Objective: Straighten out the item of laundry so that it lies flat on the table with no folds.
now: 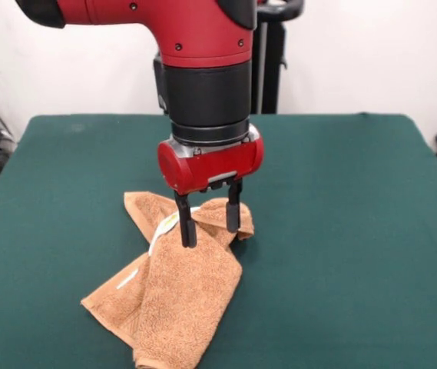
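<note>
Towel, near end: the towel (173, 296) reaches almost to the front edge of the front view; its nearest part is a doubled flap with a hemmed corner pointing down toward the viewer.
Towel, look: orange-tan terry, fluffy, rumpled and folded over itself in at least two layers; a pale strip, likely the tag or a hem edge, shows on the left flap, and a second pale strip curls near the upper middle.
Towel, long axis: it runs from the near lower left up to the far upper right, ending in a bunched part under the arm.
Towel, place: on the table (356, 231), left of centre, toward the near side, with bare green cloth all around.
Claw to towel: the claw (209, 221) hangs straight down over the far, bunched end, so most of the cloth lies nearer to the camera and to the picture's left of it.
Claw, state: the two black fingers stand apart, one on each side of a raised ridge of cloth; their tips look to be at or in the pile, not pinching it yet.
Judgement: a pull would likely have to go away from the near flap to open the fold.
Arm: red and black, coming down from above.
</note>
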Motion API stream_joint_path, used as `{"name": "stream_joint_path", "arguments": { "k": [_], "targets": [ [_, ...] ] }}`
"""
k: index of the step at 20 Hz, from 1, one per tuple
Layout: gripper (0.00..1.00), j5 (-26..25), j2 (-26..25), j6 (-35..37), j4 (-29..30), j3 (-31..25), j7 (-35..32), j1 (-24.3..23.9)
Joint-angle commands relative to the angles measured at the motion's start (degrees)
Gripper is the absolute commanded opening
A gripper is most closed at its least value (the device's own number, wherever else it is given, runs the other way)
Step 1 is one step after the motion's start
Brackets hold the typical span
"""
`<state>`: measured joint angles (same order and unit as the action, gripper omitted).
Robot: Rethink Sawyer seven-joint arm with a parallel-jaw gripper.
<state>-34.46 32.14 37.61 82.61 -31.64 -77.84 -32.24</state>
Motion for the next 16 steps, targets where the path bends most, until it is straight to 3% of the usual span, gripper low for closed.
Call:
{"name": "stream_joint_path", "arguments": {
  "k": [1,9,16],
  "targets": [
    [1.00,-4.4,-5.8,5.1,3.4,-1.4,10.9,2.7],
    [1.00,-4.9,-5.0,8.1,4.1,0.1,9.0,3.0],
    [1.00,-1.8,-5.4,13.8,5.0,2.5,4.1,2.9]
  ]
}}
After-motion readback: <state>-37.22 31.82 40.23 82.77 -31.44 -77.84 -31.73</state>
